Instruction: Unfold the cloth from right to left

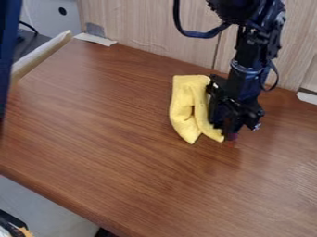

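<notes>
Evidently the cloth (180,110) is lying just left of the claw (231,131) as the camera is seeing it, on the table (111,162) near the back wall (148,34). Its long axis is running from the wall side toward the near edge, so the claw is sitting along its right flank, toward the near end. How far open the claw is, and whether it is holding any cloth, I cannot tell. Judging by that, the coming move is calling for a leftward pull across that axis.
</notes>
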Motion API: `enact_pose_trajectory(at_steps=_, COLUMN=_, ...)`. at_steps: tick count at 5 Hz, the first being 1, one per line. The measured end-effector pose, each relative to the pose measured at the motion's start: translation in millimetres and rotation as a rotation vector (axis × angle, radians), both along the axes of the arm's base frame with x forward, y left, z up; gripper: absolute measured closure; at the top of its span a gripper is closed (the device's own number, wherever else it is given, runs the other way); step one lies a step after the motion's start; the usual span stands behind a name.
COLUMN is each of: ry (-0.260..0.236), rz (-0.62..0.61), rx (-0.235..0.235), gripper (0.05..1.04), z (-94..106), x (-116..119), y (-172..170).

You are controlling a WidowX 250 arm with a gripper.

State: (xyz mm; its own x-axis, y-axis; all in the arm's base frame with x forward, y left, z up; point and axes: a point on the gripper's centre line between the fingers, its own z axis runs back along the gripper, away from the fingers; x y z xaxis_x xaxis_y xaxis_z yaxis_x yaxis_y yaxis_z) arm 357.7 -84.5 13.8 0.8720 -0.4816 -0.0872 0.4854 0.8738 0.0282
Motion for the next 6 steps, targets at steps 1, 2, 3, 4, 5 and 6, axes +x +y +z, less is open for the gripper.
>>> enact_pose_trajectory(at_steps=1, ry=0.003, rz=0.004, rx=0.001, gripper=0.903, z=-2.0, x=-1.9, y=1.6)
enact_pose_trajectory(at_steps=2, ry=0.005, rz=0.007, rx=-0.002, gripper=1.01, z=-3.2, x=-4.7, y=2.4)
enact_pose_trajectory(at_steps=3, ry=0.004, rz=0.003, rx=-0.004, gripper=1.028, z=-2.2, x=-9.6, y=1.7)
enact_pose_trajectory(at_steps=4, ry=-0.026, rz=-0.005, rx=-0.02, gripper=1.029, z=11.6, x=-13.0, y=-2.7)
enact_pose_trajectory(at_steps=5, ry=-0.09, rz=-0.017, rx=-0.054, gripper=1.029, z=41.2, x=-17.9, y=-3.5)
enact_pose_trajectory(at_steps=6, ry=-0.149, rz=0.056, rx=-0.068, gripper=1.029, z=65.8, x=-17.5, y=19.9)
